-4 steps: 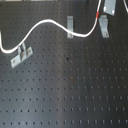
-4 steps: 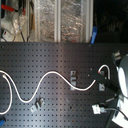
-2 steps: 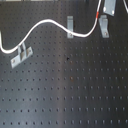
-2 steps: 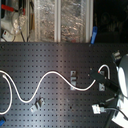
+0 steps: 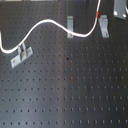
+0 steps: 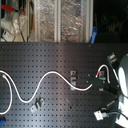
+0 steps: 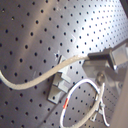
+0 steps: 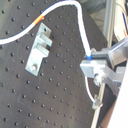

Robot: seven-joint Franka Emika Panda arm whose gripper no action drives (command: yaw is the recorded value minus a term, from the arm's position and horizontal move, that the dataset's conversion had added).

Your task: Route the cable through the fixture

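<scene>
Pinching fingers (image 8: 92,67) are clamping the limp, light cable (image 8: 75,12) near its red-banded end, beside the fixture (image 8: 39,50).

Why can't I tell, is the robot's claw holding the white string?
Touching. In the second wrist view the gripper is clamped on the cable, which comes straight out from between its fingers. The first wrist view shows the same grip.

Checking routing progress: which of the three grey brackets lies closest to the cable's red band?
The upright clip nearest the first exterior view's right; the red band sits just beside its head. The middle clip and slanted two-post bracket lie farther along the cable.
</scene>
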